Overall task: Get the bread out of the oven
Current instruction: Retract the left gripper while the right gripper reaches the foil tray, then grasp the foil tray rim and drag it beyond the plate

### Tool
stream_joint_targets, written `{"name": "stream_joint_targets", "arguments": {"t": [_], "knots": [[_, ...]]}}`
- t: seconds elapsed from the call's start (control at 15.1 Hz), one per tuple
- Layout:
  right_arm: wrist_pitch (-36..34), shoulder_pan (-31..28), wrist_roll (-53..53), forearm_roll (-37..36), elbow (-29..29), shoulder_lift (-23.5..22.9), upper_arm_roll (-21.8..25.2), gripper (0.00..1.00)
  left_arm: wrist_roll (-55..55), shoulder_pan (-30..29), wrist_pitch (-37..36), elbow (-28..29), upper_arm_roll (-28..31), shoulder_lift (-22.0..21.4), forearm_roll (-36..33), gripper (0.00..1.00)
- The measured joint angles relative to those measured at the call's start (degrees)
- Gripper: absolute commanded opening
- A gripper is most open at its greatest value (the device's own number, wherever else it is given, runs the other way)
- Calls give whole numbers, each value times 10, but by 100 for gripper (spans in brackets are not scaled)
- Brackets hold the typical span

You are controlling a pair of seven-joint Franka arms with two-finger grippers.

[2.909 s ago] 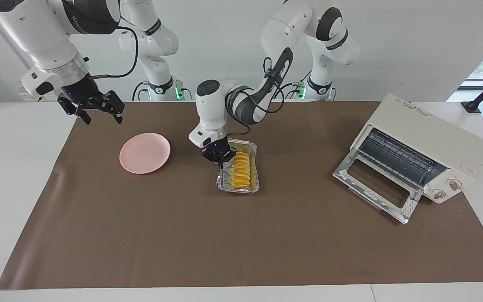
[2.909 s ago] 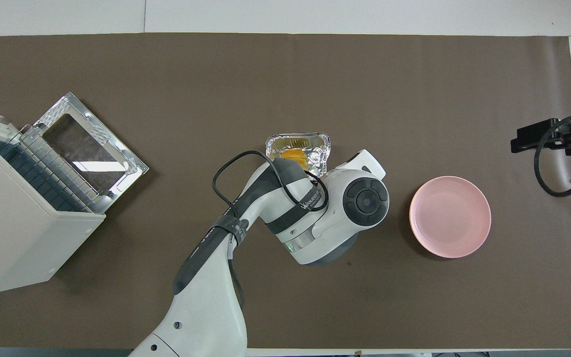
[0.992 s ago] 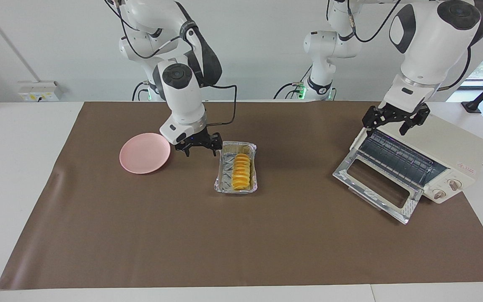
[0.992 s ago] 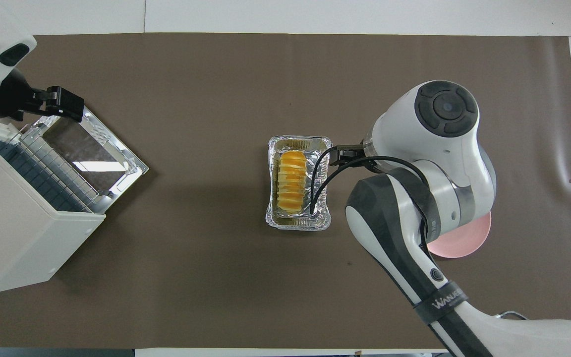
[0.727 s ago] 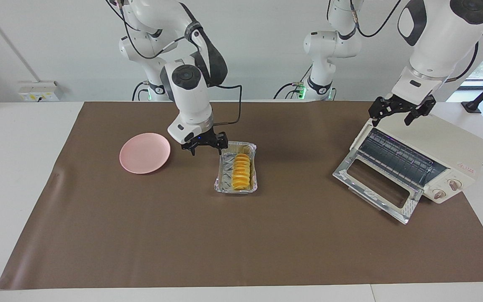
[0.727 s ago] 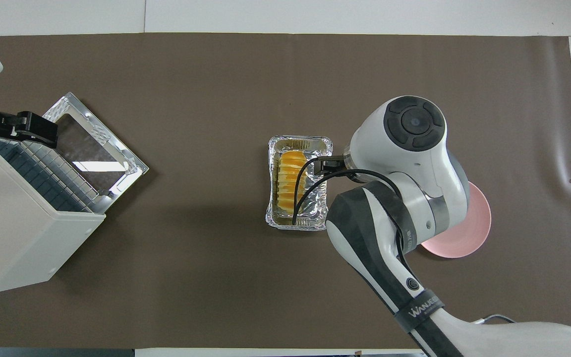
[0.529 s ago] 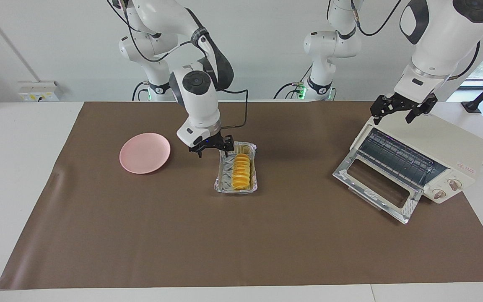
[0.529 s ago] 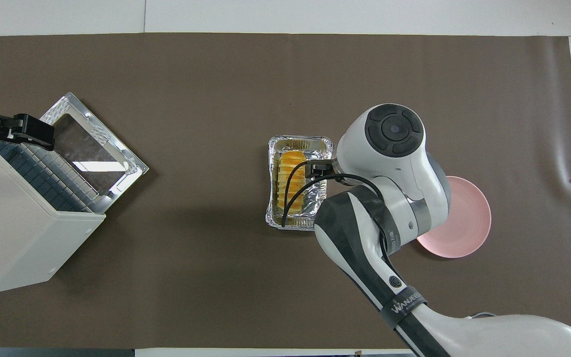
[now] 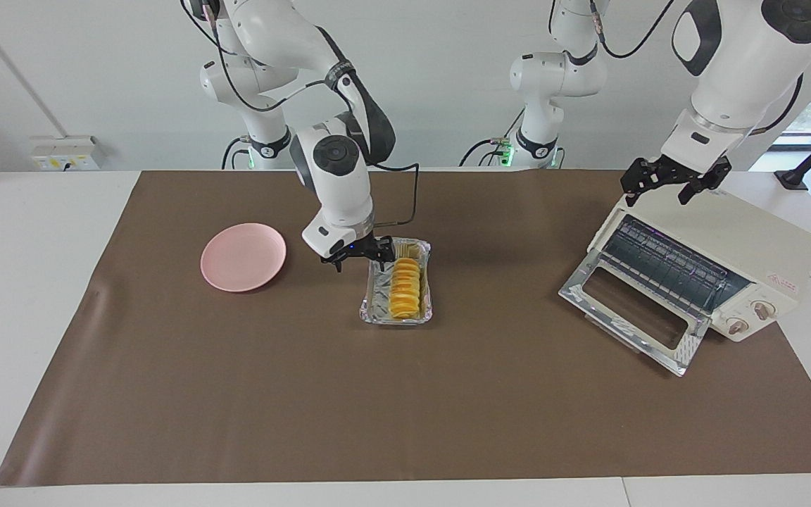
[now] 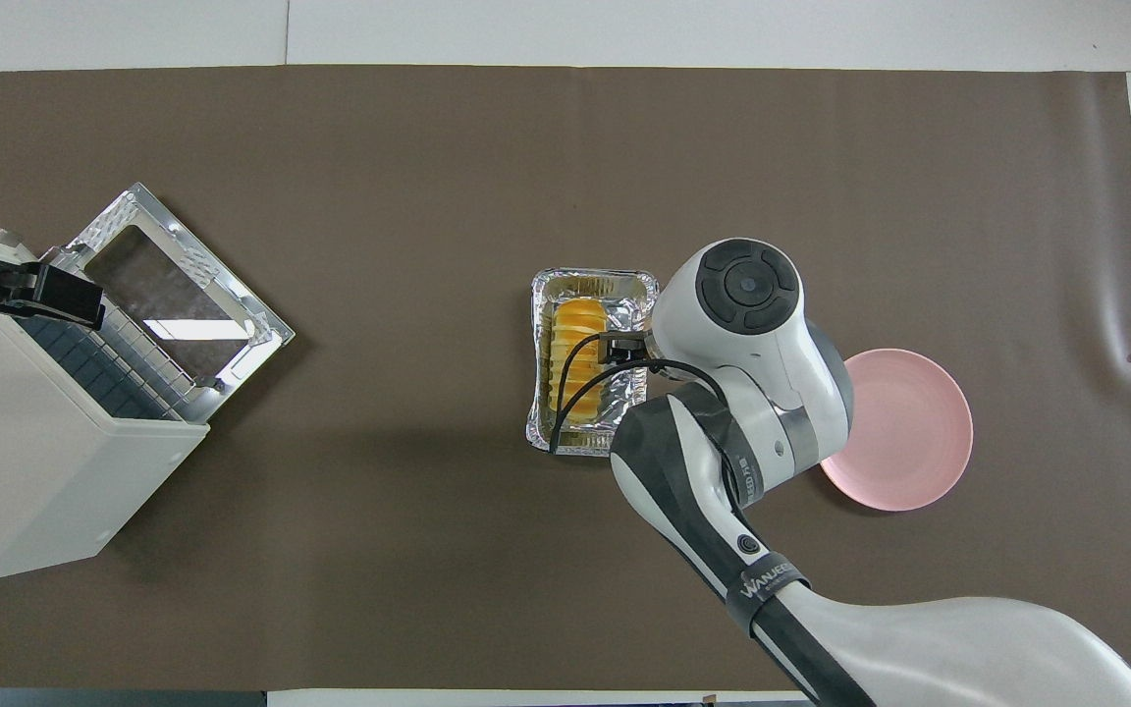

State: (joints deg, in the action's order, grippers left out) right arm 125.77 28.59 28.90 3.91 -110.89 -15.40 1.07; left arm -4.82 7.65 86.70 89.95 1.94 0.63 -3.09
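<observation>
On the brown mat, the ridged golden-yellow bread (image 9: 404, 287) lies in a crinkled silver foil tray (image 9: 374, 304). The right gripper (image 9: 358, 259) hangs over the tray's rim, fingers spread. The left gripper (image 9: 673, 184) hovers over the cream-white toaster oven (image 9: 743, 246), fingers spread.

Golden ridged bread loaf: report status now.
Golden ridged bread loaf in silver foil tray, out of cream oven. Right gripper open beside tray; left gripper open over oven.

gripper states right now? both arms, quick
Left gripper: open, empty, up over the oven, waiting.
Right gripper: open, empty, low over the foil tray edge beside the bread.
</observation>
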Motion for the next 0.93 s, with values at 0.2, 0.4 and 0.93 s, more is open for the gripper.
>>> {"name": "stream_joint_targets", "arguments": {"t": [0.2,0.4,0.93], "knots": [[17,13,14,0,-20,0,0,96,-21,-13,0,3,0,-1,21,100],[19,18,22,0,-25,0,0,74,-42,-22,1,5,0,-1,25,100],[22,18,22,0,-32,0,2,0,-38,-22,13,5,-1,0,43,100]]}}
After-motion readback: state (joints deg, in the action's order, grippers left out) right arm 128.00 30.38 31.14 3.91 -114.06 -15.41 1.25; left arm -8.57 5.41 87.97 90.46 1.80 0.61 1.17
